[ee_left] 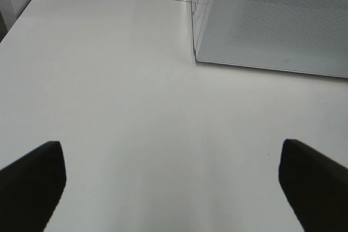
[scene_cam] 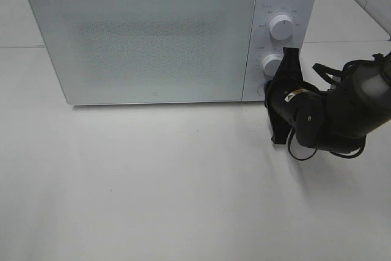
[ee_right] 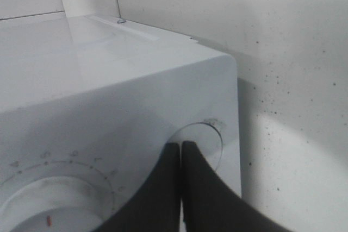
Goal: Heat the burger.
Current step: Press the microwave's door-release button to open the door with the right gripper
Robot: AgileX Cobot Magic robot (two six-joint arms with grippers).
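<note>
The burger is out of view. The white microwave [scene_cam: 146, 41] stands at the back of the table with its door closed. My right gripper [scene_cam: 267, 88] is shut, and its joined fingertips [ee_right: 180, 146] rest against the round button [ee_right: 209, 137] at the bottom of the control panel, below the lower knob [scene_cam: 273, 64]. My left gripper [ee_left: 171, 161] is open above bare table in the left wrist view, with nothing between its dark fingers [ee_left: 32, 183]. The microwave's left front corner [ee_left: 197, 52] lies ahead of it. The exterior view does not show the left arm.
An upper knob [scene_cam: 281, 27] sits above the lower one on the panel. The white table [scene_cam: 153, 181] stretches in front of the microwave. The right arm's black body [scene_cam: 342, 111] and cables hang over the table's right side.
</note>
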